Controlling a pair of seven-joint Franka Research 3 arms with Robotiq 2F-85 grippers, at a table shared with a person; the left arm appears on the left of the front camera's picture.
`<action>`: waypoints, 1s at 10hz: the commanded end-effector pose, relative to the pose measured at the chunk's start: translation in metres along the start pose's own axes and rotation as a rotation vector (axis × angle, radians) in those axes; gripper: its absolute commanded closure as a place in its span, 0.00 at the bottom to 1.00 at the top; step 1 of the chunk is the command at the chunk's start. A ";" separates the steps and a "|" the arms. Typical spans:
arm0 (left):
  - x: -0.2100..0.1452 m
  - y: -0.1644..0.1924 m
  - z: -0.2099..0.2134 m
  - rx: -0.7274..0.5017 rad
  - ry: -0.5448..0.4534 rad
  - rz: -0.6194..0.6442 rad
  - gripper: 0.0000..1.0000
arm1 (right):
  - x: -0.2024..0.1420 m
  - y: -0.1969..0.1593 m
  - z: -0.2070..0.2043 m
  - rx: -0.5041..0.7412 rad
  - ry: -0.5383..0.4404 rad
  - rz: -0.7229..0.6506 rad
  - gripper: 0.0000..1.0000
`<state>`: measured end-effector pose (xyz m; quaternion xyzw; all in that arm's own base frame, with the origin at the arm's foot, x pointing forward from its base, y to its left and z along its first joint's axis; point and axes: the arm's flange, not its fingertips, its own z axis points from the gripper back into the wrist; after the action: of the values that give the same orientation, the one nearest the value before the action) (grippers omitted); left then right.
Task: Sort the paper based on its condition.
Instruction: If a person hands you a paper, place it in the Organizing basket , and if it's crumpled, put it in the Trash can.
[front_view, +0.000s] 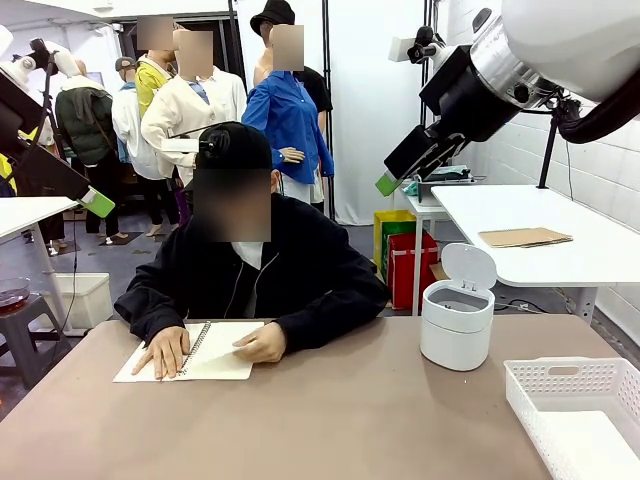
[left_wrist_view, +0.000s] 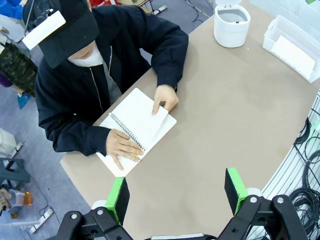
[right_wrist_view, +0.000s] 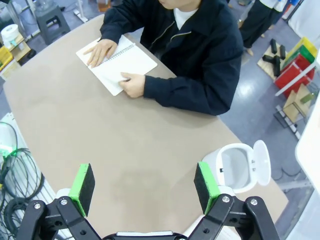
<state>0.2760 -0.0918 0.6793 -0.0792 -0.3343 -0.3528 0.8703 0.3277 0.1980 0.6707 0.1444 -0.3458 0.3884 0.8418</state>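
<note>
The paper we can make out is one white sheet (left_wrist_view: 292, 56) lying flat in the white basket (left_wrist_view: 278, 26) at the counter's (front_view: 330, 420) corner on our right, though we cannot be sure it is a loose page. Across from us a person keeps a spiral notebook (left_wrist_view: 135, 112) open. One hand (left_wrist_view: 122, 147) presses down by the binding while the other hand (left_wrist_view: 165, 100) curls up the free edge of the top page (left_wrist_view: 161, 125).

We judge that sorting is waiting on a new sheet, since that page looks about to be torn out and nothing is on offer yet. The left end effector (left_wrist_view: 176, 192) hangs high with its jaws spread wide and nothing between them, and the right end effector (right_wrist_view: 144, 186) is the same.

The next move calls for patience, then a reading of the sheet as flat or creased, then a light pinch on a thin edge.

The counter is plain matte brown. A small white bin (front_view: 457, 320) with its lid flipped up stands between notebook and basket. Behind, a white table (front_view: 520, 205) carries a cardboard piece (front_view: 525, 237). Cables (left_wrist_view: 305, 195) coil beside our edge.
</note>
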 end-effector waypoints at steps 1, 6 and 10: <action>-0.001 0.000 0.001 0.000 0.002 -0.001 0.00 | 0.002 -0.001 -0.002 0.002 0.002 -0.001 0.00; -0.001 0.000 0.001 0.000 0.002 -0.001 0.00 | 0.002 -0.001 -0.002 0.002 0.002 -0.001 0.00; -0.001 0.000 0.001 0.000 0.002 -0.001 0.00 | 0.002 -0.001 -0.002 0.002 0.002 -0.001 0.00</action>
<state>0.2760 -0.0918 0.6793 -0.0792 -0.3343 -0.3528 0.8703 0.3277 0.1980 0.6707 0.1444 -0.3458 0.3884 0.8418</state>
